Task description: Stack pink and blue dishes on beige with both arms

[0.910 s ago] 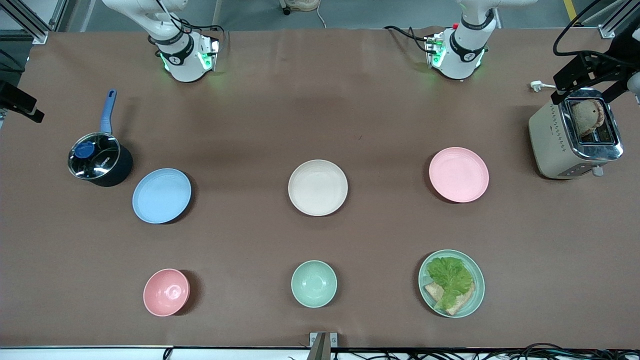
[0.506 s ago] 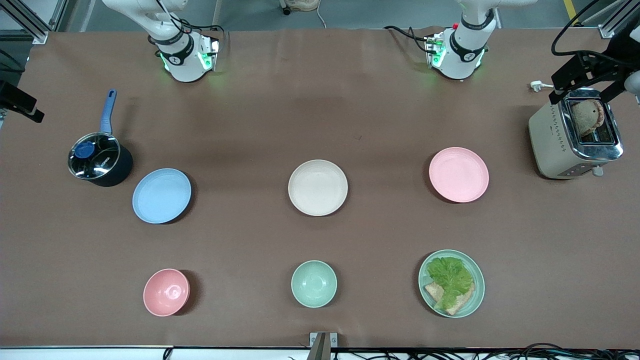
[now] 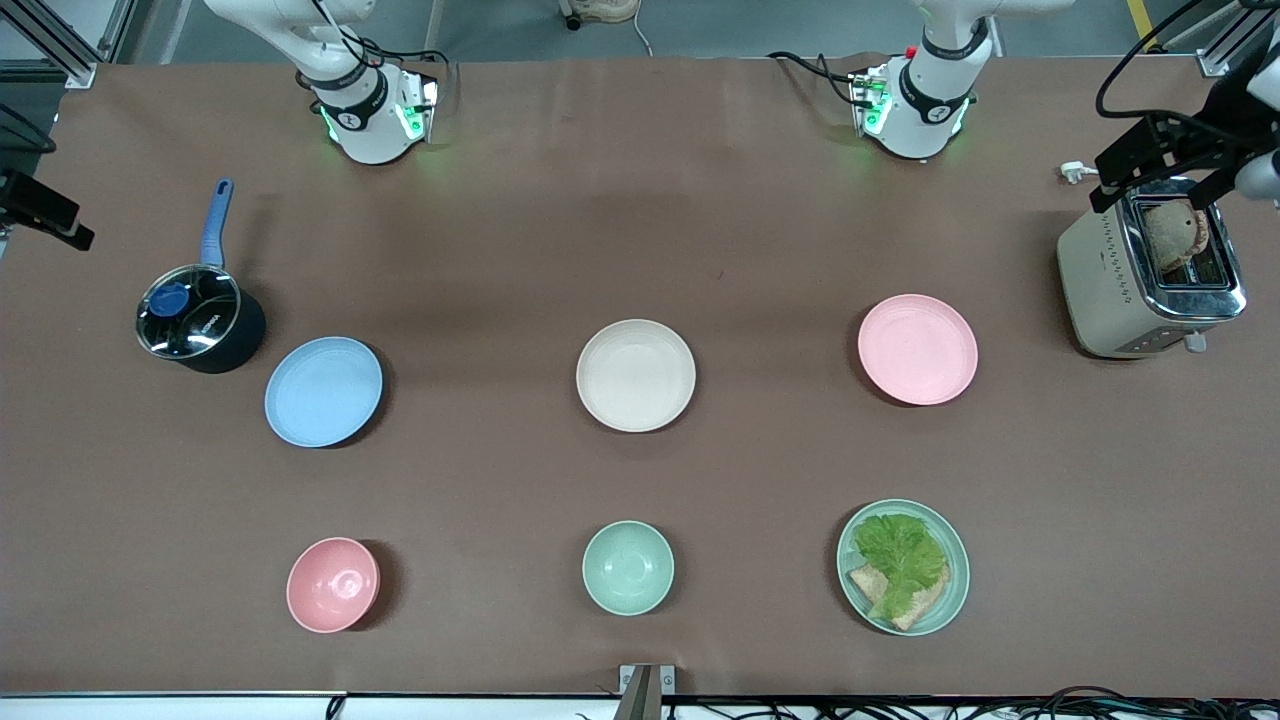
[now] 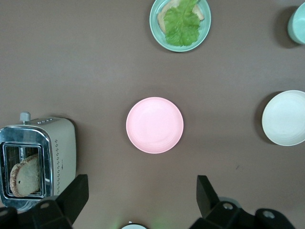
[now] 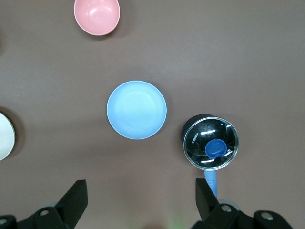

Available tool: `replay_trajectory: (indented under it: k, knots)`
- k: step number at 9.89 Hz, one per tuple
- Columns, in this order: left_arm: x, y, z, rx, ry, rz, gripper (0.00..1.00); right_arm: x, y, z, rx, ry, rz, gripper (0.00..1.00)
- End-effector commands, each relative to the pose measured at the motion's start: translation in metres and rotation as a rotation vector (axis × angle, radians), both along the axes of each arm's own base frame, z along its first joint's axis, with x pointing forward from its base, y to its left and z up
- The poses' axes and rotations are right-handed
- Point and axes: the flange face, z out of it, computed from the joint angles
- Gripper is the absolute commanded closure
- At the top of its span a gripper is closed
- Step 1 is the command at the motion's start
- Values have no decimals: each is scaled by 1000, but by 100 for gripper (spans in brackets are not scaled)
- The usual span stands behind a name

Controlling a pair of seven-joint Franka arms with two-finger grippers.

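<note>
The beige plate [image 3: 635, 375] lies mid-table. The pink plate [image 3: 917, 349] [image 4: 154, 125] lies toward the left arm's end, and the blue plate [image 3: 323, 391] [image 5: 137, 109] toward the right arm's end. All three lie flat, apart and bare. My left gripper [image 4: 141, 190] hangs high and open, with nothing between its fingers. In the front view the left gripper [image 3: 1160, 160] shows over the toaster. My right gripper [image 5: 140, 192] is also high, open and holding nothing. In the front view the right gripper [image 3: 45, 210] shows at the table's edge, by the pot.
A lidded dark pot [image 3: 200, 320] with a blue handle stands beside the blue plate. A toaster [image 3: 1150, 265] with bread stands at the left arm's end. Nearer the front camera are a pink bowl [image 3: 332, 584], a mint bowl [image 3: 627, 567] and a mint plate [image 3: 903, 566] with lettuce and bread.
Both raised grippers have drifted slightly. The left one has edged toward the table's middle over the toaster. The plates have not moved.
</note>
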Motion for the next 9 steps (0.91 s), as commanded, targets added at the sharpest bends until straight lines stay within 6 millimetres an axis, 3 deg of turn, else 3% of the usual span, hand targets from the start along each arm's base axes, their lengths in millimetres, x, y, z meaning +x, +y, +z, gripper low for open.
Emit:
replay_trajectory:
  k: [1, 3, 5, 7, 9]
  knots:
    - [10, 31, -63, -14, 55, -18, 0, 23, -49, -68, 132, 31, -52, 0]
    - [15, 60, -124, -74, 81, -45, 0, 35, -73, -154, 155, -36, 43, 0]
    - [13, 86, -198, -150, 89, -124, 0, 47, -89, -241, 186, -56, 141, 0]
    - [16, 100, -274, -130, 69, -134, 0, 46, -102, -327, 281, -91, 219, 0]
    - [18, 107, -340, -111, 72, -172, 0, 38, -113, -383, 326, -128, 294, 0]
